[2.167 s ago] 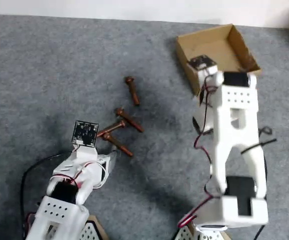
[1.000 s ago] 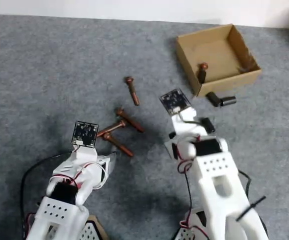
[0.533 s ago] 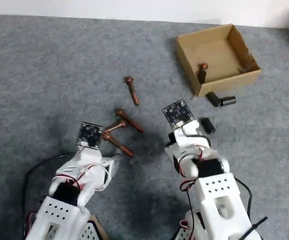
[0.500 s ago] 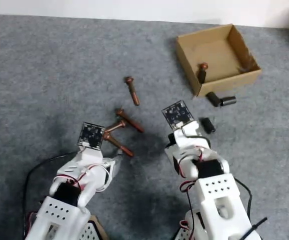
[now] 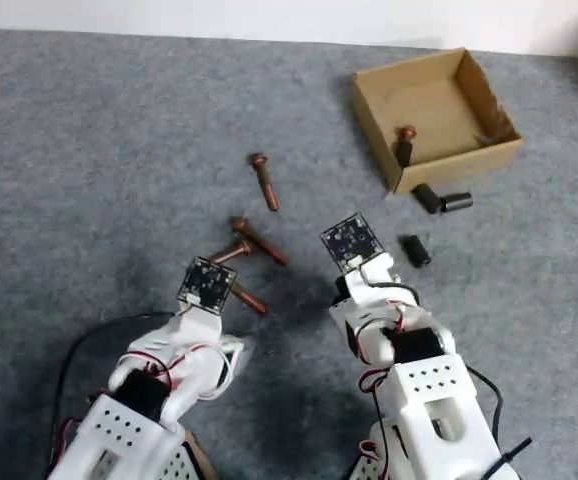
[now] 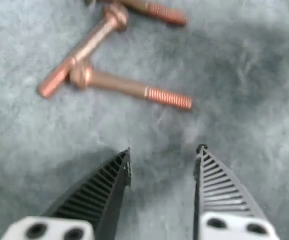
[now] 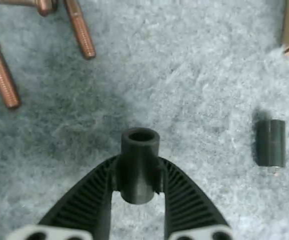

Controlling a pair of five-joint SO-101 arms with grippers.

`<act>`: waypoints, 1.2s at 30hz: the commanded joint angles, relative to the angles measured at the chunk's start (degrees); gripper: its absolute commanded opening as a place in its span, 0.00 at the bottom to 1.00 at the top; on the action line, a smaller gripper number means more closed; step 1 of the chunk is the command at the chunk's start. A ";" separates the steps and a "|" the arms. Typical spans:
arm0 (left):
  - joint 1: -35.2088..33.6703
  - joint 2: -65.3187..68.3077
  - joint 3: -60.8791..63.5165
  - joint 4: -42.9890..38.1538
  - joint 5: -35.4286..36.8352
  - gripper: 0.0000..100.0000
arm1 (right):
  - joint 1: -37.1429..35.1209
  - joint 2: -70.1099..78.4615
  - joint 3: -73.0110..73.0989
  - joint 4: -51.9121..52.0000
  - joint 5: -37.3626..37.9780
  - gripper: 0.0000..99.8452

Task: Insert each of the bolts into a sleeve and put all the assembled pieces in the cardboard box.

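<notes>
Right end effector (image 7: 137,167) grips a black sleeve (image 7: 140,150) at centre frame, apart from the bolts (image 5: 259,241) to its left. Left end effector (image 6: 163,150) gapes wide just short of those bolts. Cardboard box (image 5: 489,95) sits upper right near the desk's (image 5: 89,130) far edge, holding one assembled piece (image 5: 405,145).

**Tally of parts**

Four loose copper bolts (image 5: 263,181). Four bare black sleeves (image 5: 415,250) in all: three lying loose, plus one held sleeve (image 7: 140,165). One assembled piece (image 5: 405,145), bolt in sleeve. One cardboard box (image 5: 431,100). Two arms (image 5: 409,380).
</notes>
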 commanded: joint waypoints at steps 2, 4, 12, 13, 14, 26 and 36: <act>-0.40 -5.14 -3.82 11.43 0.09 0.21 | -0.48 -1.27 -0.48 -1.01 0.88 0.00; -3.56 -7.96 -6.29 13.63 2.90 0.21 | -0.48 -1.27 -0.40 -1.01 0.88 0.00; -13.85 -13.32 -9.89 14.42 23.12 0.21 | -0.57 -1.19 -0.40 -1.01 0.88 0.00; -14.20 -13.32 -9.98 14.07 25.67 0.21 | -0.57 -1.19 -0.40 -1.01 0.88 0.00; -14.29 -13.49 -10.24 14.07 27.87 0.21 | -0.57 -1.19 -0.40 -1.01 0.88 0.00; -14.20 -13.14 -12.70 14.51 34.99 0.21 | -0.57 -1.19 -0.31 -1.01 0.88 0.00; -14.29 -7.69 -15.16 15.65 35.08 0.21 | -0.57 -1.19 -0.31 -1.01 0.88 0.00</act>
